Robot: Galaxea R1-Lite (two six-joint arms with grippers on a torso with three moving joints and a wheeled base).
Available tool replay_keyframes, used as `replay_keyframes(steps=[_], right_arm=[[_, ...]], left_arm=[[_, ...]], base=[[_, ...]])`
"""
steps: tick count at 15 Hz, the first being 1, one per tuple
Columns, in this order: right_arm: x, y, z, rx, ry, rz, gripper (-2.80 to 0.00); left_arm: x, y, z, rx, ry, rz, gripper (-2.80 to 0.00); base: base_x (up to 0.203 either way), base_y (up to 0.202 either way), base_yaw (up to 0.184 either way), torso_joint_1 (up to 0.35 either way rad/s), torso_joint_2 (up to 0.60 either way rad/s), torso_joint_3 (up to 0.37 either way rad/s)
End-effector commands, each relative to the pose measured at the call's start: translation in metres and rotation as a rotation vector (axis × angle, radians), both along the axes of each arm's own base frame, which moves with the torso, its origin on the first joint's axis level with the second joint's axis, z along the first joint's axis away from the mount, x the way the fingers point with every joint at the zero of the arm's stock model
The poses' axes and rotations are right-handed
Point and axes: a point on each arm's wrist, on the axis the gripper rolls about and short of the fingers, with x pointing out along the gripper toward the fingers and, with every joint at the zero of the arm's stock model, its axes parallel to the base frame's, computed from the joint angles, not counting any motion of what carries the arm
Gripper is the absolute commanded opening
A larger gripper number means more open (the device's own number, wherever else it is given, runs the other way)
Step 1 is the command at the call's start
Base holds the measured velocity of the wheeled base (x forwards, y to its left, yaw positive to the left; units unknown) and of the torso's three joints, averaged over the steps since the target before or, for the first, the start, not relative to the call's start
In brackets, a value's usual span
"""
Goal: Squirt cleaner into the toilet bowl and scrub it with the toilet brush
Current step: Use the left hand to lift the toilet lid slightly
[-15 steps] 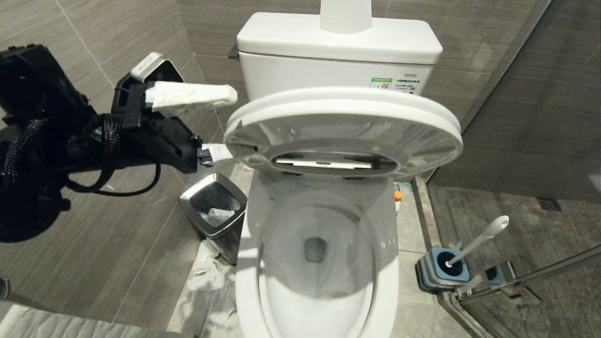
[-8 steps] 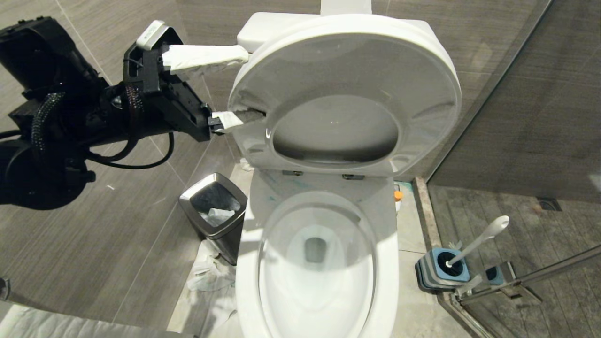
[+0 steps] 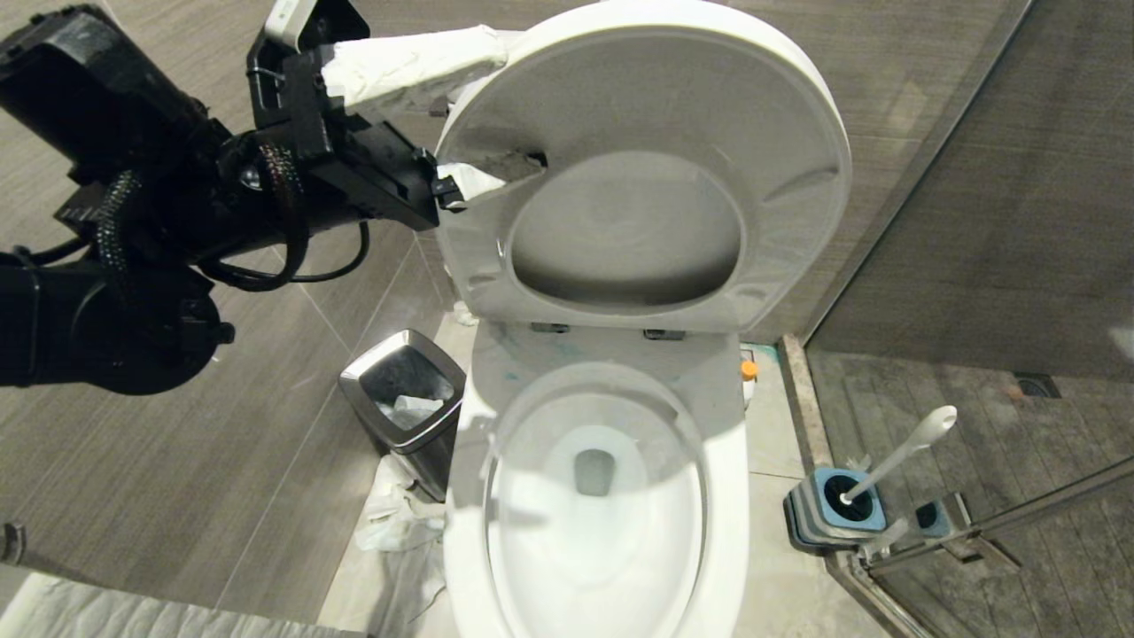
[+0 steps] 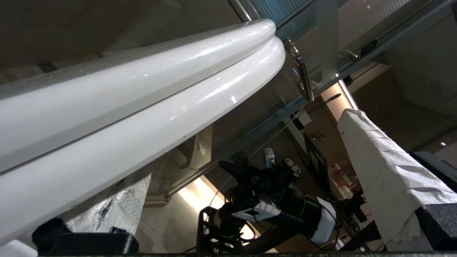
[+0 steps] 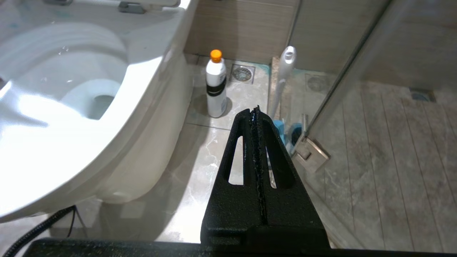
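White seat and lid (image 3: pixel 647 168) nearly upright; left gripper (image 3: pixel 478 115) spread wide astride edge, push gently until resting; right gripper (image 5: pixel 256 117) clenched, empty.

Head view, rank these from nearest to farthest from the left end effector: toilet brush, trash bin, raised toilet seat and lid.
1. Raised toilet seat and lid: between the fingers of the left end effector.
2. Trash bin: on the floor below it, left of the toilet bowl.
3. Toilet brush: in its holder, far right of the bowl.
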Motion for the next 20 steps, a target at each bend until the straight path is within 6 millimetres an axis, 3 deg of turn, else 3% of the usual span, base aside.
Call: replay_keyframes(steps=[1, 11, 16, 20], right_arm=[[0.002, 0.0, -0.007, 0.0, 0.024, 0.0, -2.8], [0.002, 0.0, -0.007, 0.0, 0.024, 0.0, -2.8], [0.002, 0.0, -0.007, 0.0, 0.025, 0.0, -2.8], [0.002, 0.0, -0.007, 0.0, 0.024, 0.0, -2.8]], left_arm=[[0.013, -0.003, -0.008, 0.003, 0.015, 0.015, 0.0], [0.06, -0.006, -0.018, -0.008, -0.201, 0.135, 0.0], [0.083, -0.002, -0.014, -0.04, -0.16, 0.276, 0.0], [0.109, -0.002, -0.024, -0.023, -0.16, 0.408, 0.0]], base=[[0.0, 0.0, 0.0, 0.0, 0.0, 0.0], [0.0, 0.0, 0.0, 0.0, 0.0, 0.0], [0.0, 0.0, 0.0, 0.0, 0.0, 0.0], [0.0, 0.0, 0.0, 0.0, 0.0, 0.0]])
